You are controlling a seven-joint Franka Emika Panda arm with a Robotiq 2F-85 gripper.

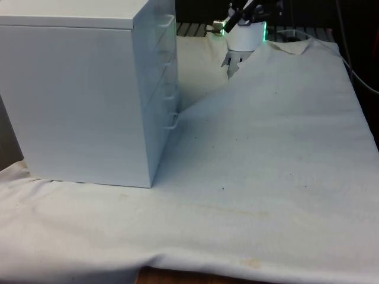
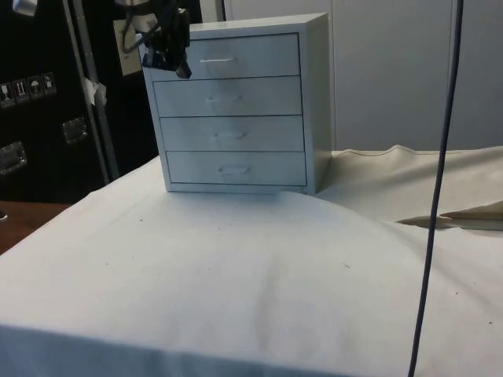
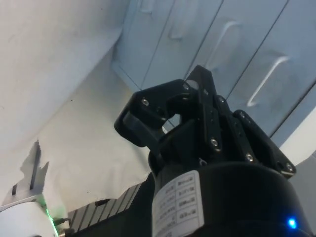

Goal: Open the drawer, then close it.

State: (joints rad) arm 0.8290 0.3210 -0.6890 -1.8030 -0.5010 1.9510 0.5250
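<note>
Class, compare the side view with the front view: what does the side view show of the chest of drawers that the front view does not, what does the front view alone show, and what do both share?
Side view alone: the white four-drawer chest faces the camera, so its four shut drawer fronts and the top drawer's handle show head-on, with the black hand level with the top drawer, beside that handle.

Front view alone: the chest's plain side panel, with the handles seen edge-on, jutting out.

Both: the chest standing on the white cloth.
</note>
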